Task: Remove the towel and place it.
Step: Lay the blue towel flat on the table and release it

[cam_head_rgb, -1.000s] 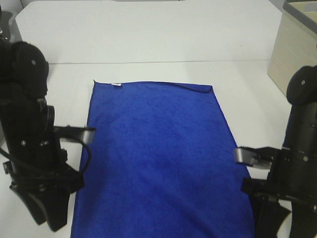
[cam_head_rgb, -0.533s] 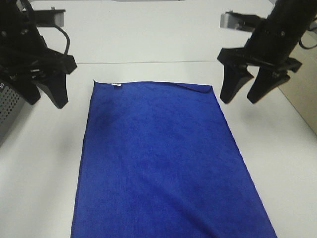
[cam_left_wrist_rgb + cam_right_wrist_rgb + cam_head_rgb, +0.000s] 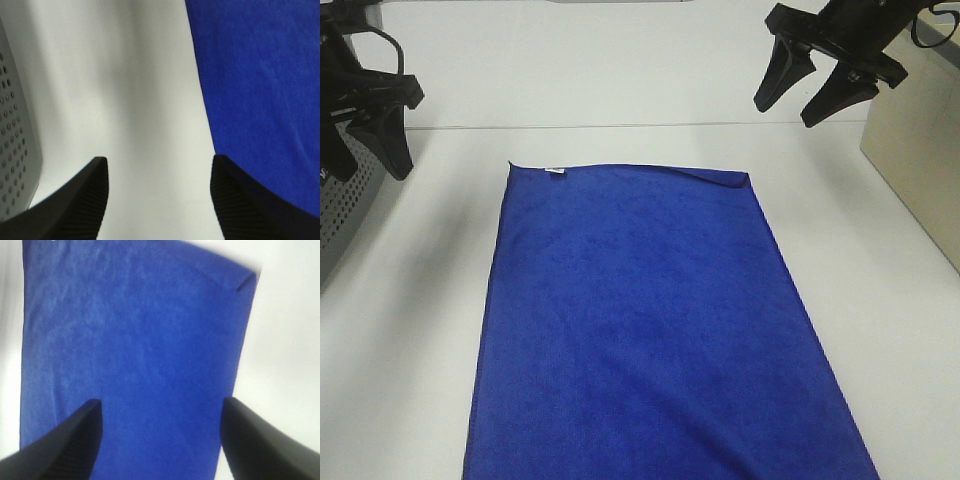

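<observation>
Exterior high view showed the towel (image 3: 650,320) lying flat on the table (image 3: 880,300); the left gripper (image 3: 365,170) hung spread and empty, well left of the towel's far-left corner; the right gripper (image 3: 783,113) hung spread and empty, just past its far-right corner.

A white tabletop (image 3: 620,70) fills the view, beige box (image 3: 918,150) at right, perforated grey panel (image 3: 334,215) at left.
</observation>
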You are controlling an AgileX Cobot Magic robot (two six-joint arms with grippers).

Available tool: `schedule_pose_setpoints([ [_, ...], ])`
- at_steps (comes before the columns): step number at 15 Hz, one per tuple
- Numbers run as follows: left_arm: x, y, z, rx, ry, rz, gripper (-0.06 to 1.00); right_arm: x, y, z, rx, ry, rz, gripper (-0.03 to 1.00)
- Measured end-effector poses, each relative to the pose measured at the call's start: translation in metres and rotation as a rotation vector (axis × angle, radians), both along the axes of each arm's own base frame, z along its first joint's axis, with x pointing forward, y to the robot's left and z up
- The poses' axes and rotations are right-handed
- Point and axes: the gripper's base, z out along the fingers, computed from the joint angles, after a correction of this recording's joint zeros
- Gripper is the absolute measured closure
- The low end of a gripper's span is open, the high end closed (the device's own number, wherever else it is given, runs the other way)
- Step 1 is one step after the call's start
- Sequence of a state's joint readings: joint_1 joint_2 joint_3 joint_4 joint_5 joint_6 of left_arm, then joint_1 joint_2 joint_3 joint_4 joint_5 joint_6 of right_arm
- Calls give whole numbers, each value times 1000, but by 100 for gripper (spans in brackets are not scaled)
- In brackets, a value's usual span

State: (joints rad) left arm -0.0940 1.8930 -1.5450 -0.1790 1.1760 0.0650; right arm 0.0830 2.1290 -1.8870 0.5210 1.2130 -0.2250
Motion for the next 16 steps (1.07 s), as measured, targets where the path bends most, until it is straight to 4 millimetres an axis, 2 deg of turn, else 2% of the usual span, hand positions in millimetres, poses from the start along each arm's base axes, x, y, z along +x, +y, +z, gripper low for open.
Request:
schedule_pose_setpoints([
  [2, 21, 6, -14, -30, -9, 37, 38, 14, -6, -9, -2, -8, -13, 34],
  [3, 37, 6, -24, -48, -11, 42, 38, 16, -8, -14, -34, -7, -3, 34],
  [6, 71, 0, -45, -88, -26, 48, 38, 18, -12, -20, -88, -2, -5, 33],
  [7, 80, -1, -50, -95, -37, 50, 38, 20, -12, -27, -89, 13, -4, 32],
  [9, 95, -3, -64, -107, -40, 55, 35, 26, -13, -47, -105, 30, -16, 30],
  [11, 107, -5, -73, -123, -62, 62, 34, 33, -15, -58, -124, 2, -42, 30],
  [14, 116, -6, -85, -138, -64, 66, 34, 35, -15, -67, -126, 16, -73, 29],
  [16, 121, -8, -92, -154, -68, 74, 34, 39, -14, -82, -117, 29, -63, 29],
])
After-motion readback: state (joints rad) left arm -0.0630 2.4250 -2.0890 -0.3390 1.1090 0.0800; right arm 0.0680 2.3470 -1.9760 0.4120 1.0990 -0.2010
